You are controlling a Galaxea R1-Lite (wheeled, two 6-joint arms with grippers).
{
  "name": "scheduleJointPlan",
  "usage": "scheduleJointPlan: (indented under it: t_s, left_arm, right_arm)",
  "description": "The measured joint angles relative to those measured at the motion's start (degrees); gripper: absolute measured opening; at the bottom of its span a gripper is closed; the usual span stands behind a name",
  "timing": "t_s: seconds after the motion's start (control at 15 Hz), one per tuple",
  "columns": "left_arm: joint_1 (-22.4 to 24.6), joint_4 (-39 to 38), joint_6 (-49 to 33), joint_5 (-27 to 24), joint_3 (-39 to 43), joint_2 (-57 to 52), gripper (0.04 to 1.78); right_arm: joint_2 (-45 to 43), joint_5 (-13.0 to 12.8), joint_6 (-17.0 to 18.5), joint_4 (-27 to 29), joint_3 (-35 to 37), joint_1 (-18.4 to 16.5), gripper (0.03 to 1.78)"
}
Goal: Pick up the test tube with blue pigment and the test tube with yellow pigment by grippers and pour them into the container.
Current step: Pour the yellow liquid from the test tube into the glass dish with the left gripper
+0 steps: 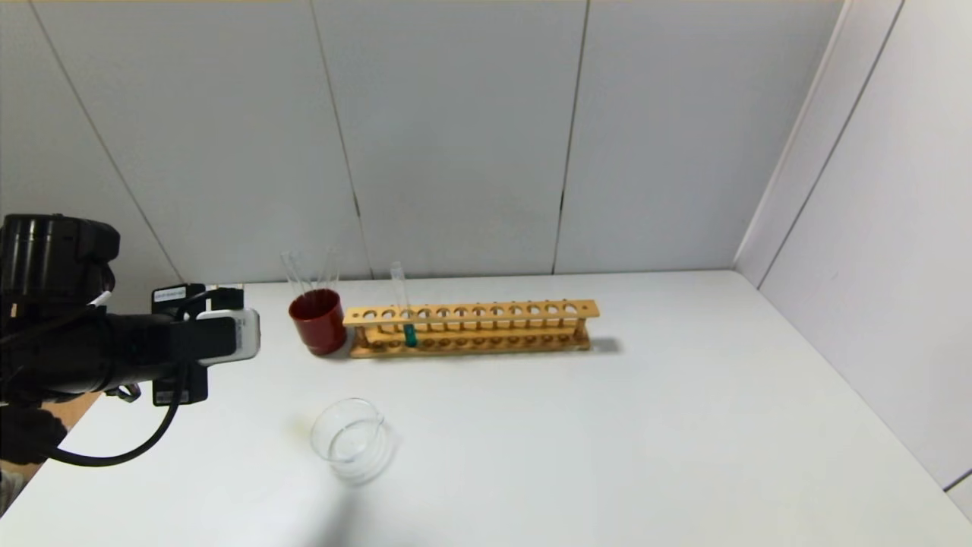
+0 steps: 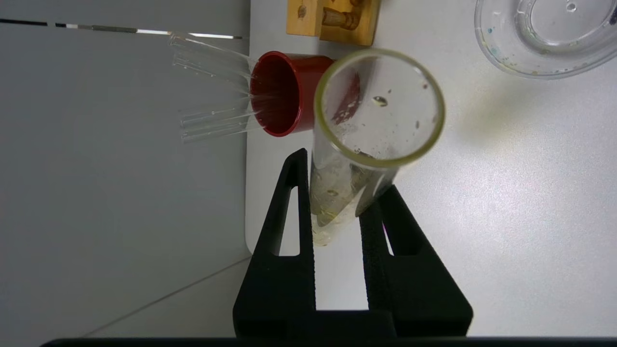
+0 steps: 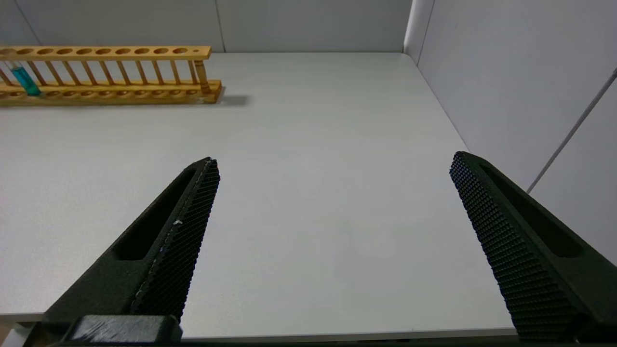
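Head view: the left gripper [image 1: 247, 334] is held above the left side of the white bench [image 1: 607, 425], left of the red cup [image 1: 317, 321]. The wooden rack [image 1: 471, 328] is seen at the far middle, with the test tube with blue pigment [image 1: 406, 315] standing upright in it near its left end. The container [image 1: 353, 439] rests nearer, apart from the rack.

Left wrist view: the test tube with yellow pigment [image 2: 366, 144] is clamped between the closed jaws, only yellowish traces being visible inside it.

Right wrist view: the right gripper [image 3: 332, 217] is shown over bare bench, jaws spread wide and holding nothing.
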Motion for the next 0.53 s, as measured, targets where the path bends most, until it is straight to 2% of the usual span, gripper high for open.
scheduleJointPlan:
  t_s: [0.53]
  left_arm:
    - [-0.38,-13.73,7.56,0.13,5.83,5.67,0.32]
  right_arm:
    - [0.00,-0.02,0.00,0.00,0.00,0.00,1.75]
